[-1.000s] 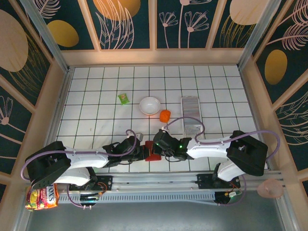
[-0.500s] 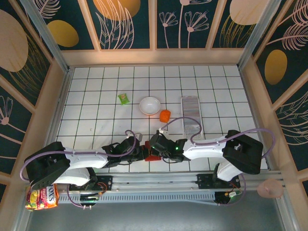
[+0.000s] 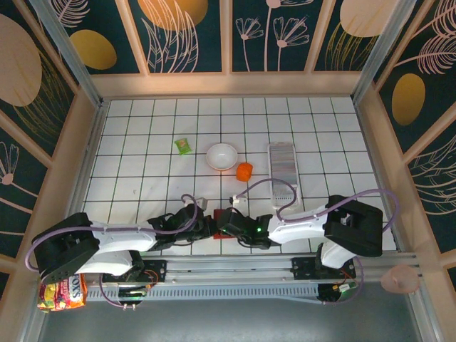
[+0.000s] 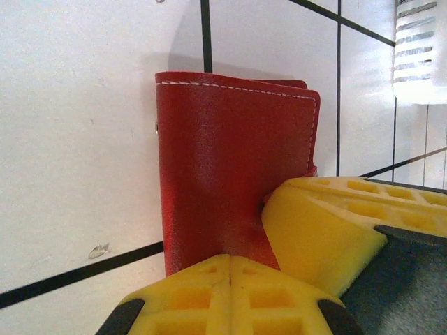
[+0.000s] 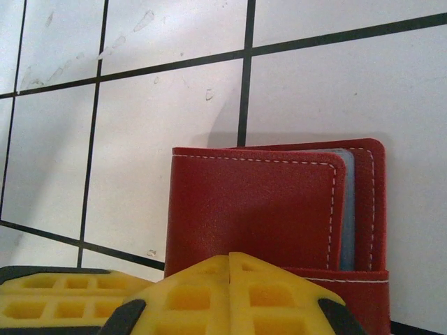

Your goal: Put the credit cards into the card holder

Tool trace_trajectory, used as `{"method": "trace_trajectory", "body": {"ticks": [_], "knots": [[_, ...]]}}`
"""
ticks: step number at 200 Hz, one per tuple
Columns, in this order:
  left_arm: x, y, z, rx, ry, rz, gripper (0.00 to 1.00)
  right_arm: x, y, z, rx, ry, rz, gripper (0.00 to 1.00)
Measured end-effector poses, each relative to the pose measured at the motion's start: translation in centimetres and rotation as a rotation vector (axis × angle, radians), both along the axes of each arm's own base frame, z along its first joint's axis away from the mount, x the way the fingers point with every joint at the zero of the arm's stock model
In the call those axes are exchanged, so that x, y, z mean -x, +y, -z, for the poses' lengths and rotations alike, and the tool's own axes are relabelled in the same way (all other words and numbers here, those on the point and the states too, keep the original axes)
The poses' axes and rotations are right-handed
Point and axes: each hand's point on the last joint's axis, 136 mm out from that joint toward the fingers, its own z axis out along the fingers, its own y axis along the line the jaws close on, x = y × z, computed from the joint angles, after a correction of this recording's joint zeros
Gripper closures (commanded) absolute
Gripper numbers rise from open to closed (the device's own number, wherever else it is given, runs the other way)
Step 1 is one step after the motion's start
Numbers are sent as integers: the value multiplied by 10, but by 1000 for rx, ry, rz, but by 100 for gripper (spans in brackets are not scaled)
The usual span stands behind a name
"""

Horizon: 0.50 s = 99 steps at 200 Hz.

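The card holder [image 3: 217, 213] is a dark red folded wallet lying shut on the white tiled table, near the front centre. In the right wrist view the card holder [image 5: 255, 206] shows a pale blue-grey strip under its flap edge. My left gripper [image 4: 229, 259] is shut, its yellow tips resting on the card holder [image 4: 223, 153]. My right gripper [image 5: 230, 257] is shut too, tips on the holder's near edge. From above, the left gripper [image 3: 207, 226] and right gripper [image 3: 227, 221] meet over it. A silvery ribbed tray stands farther back right.
A clear oblong tray [image 3: 285, 191] has a slotted floor. A white bowl [image 3: 222, 156], an orange object [image 3: 244, 171] and a green packet [image 3: 184, 146] lie mid-table. A snack bag [image 3: 63, 292] sits off the table at the front left. Wooden walls enclose the table.
My right gripper has barely moved, still on the card holder beside the left gripper. Red now shows on the grippers' far side. Both stayed shut.
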Motion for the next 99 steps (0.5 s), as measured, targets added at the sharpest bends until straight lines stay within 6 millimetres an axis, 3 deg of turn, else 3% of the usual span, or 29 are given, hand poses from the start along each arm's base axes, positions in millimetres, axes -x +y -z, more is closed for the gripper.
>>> {"method": "trace_trajectory", "body": {"ticks": [12,41,54,68,82,90,99], "knots": [[-2,5,-2,-13,-13,-19,99,0,1,-1,-7,-3,7,100],[-13,21,-15,-68,-75,-82,79,-2,2,-9,-27,-4,15,99],[-23,30,-25,-111,-120,-123,72,-6,1,-11,-29,2,11,85],[-40,46,-38,-160,-166,-189,62,-11,2,-12,-28,18,-2,79],[-64,70,-53,-201,-218,-289,38,-22,2,-16,-27,24,-5,65],[-75,86,-61,-228,-254,-342,29,-30,2,-20,-29,21,2,60],[-85,103,-73,-256,-297,-396,18,-40,3,-27,-37,11,7,48]]}}
